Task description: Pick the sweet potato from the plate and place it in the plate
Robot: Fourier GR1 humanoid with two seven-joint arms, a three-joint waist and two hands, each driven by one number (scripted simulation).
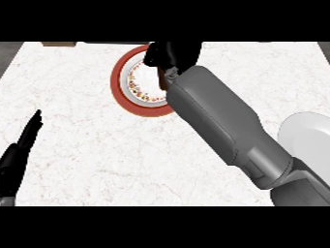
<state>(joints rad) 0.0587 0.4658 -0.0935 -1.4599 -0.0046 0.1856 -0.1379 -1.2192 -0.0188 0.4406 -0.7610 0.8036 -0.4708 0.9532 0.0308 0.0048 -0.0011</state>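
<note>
Resting at the far left near the lower edge, left hand [14, 160], fingers straight and together, pointing up and a little rightward over the white marble counter [89, 140], holding nothing. Lying further right, toward the counter's far side, a red-rimmed plate [122, 92] with a patterned inner band, partly hidden under the arm. Hovering over that plate's upper right part, right hand [171, 54], fingers curled downward and closing around something beneath them; how fully closed, hard to tell, since the hand is hiding most of it. Showing just below the hand, at the edge of the grey right forearm [224, 126], a narrow brown sliver, seemingly the sweet potato [162, 80], sitting over the red-rimmed plate, long axis running roughly from the hand down toward the viewer, slightly tilted; which end is pointing where, not clear. Lying at the right edge, well apart from the first plate, a plain white plate [317, 140], partly covered by the forearm's lower section.
</note>
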